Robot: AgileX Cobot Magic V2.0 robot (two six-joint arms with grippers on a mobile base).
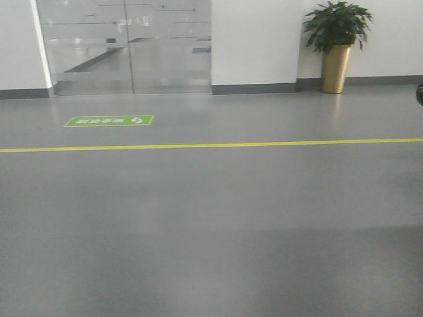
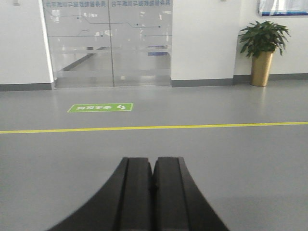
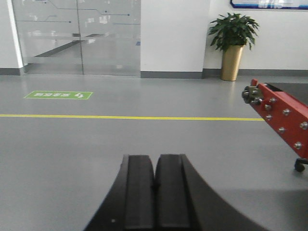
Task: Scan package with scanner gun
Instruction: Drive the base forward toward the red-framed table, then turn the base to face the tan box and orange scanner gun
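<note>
No package and no scanner gun show in any view. My left gripper [image 2: 153, 161] is shut and empty, its black fingers pressed together and pointing out over a bare grey floor. My right gripper [image 3: 155, 158] is also shut and empty, held the same way over the floor. Neither gripper shows in the front view.
A yellow line [image 1: 211, 144] crosses the grey floor. A green floor sign [image 1: 109, 121] lies before glass doors [image 1: 125, 46]. A potted plant in a gold pot [image 1: 335, 66] stands at the far wall. A red frame [image 3: 281, 113] juts in at the right.
</note>
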